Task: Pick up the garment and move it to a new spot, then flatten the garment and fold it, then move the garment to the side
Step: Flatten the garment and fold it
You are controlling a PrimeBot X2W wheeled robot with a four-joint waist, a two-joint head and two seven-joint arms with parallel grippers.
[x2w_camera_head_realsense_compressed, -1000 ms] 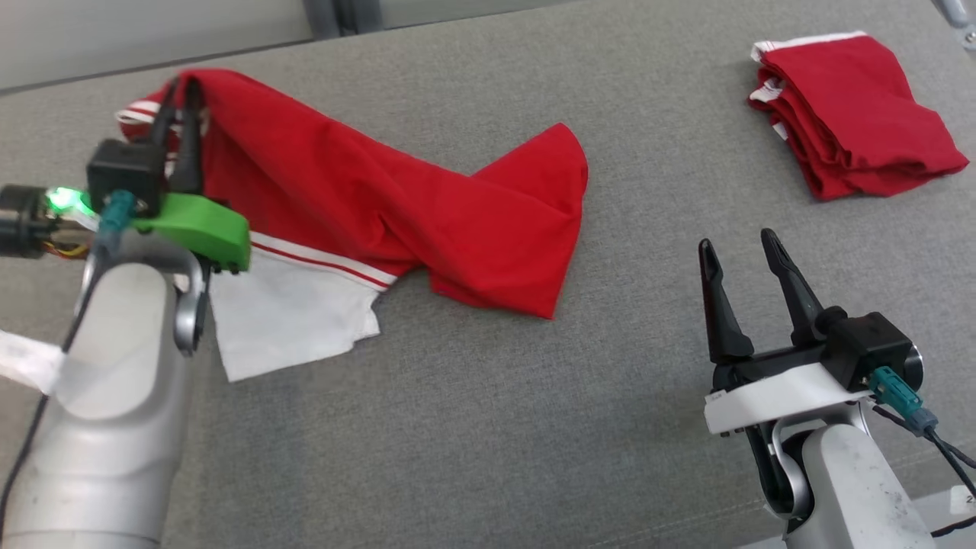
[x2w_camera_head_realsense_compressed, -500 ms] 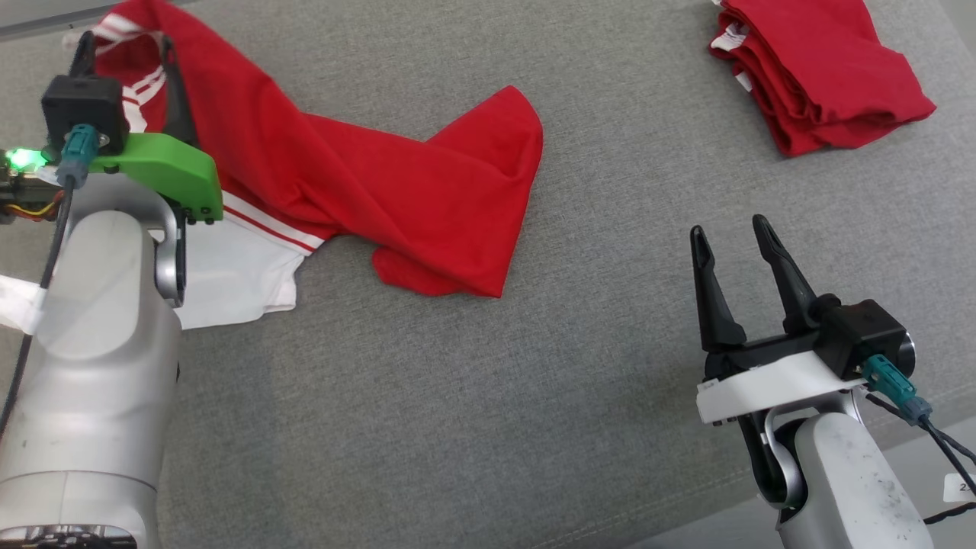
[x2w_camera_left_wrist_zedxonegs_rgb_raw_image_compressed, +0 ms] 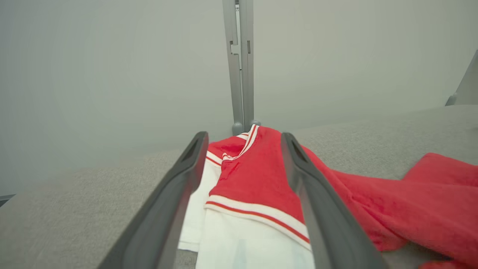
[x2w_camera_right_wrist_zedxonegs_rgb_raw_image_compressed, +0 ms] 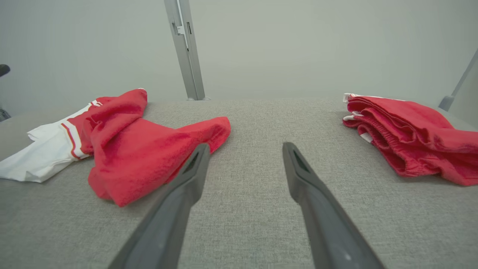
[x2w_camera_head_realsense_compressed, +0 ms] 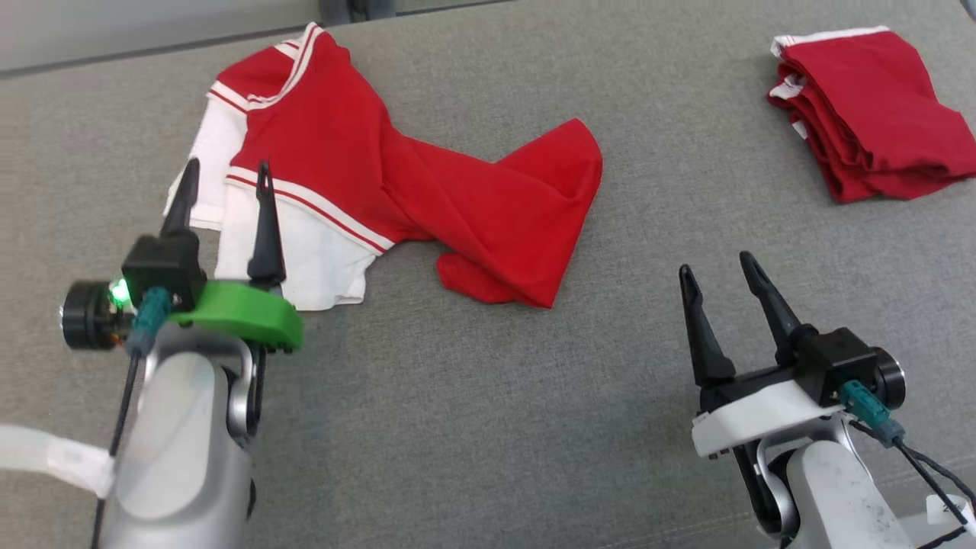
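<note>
The garment (x2w_camera_head_realsense_compressed: 427, 191) is a red shirt with white sleeves and striped trim, lying crumpled on the grey padded table (x2w_camera_head_realsense_compressed: 473, 427). It also appears in the left wrist view (x2w_camera_left_wrist_zedxonegs_rgb_raw_image_compressed: 261, 179) and the right wrist view (x2w_camera_right_wrist_zedxonegs_rgb_raw_image_compressed: 142, 149). My left gripper (x2w_camera_head_realsense_compressed: 226, 175) is open just near of its white sleeve, with nothing between the fingers (x2w_camera_left_wrist_zedxonegs_rgb_raw_image_compressed: 175, 194). My right gripper (x2w_camera_head_realsense_compressed: 715, 267) stands open over bare table to the right of the garment, empty; its fingertips (x2w_camera_right_wrist_zedxonegs_rgb_raw_image_compressed: 198, 157) point toward the far edge.
A folded red garment pile (x2w_camera_head_realsense_compressed: 877, 107) rests at the table's far right, also in the right wrist view (x2w_camera_right_wrist_zedxonegs_rgb_raw_image_compressed: 410, 134). A grey upright post (x2w_camera_left_wrist_zedxonegs_rgb_raw_image_compressed: 241, 63) rises behind the table's far edge, before a pale wall.
My left gripper has opened and let go of the garment's collar end, then drawn back toward me. The garment now lies crumpled on the table. The head camera has shifted. The right gripper stays open.
</note>
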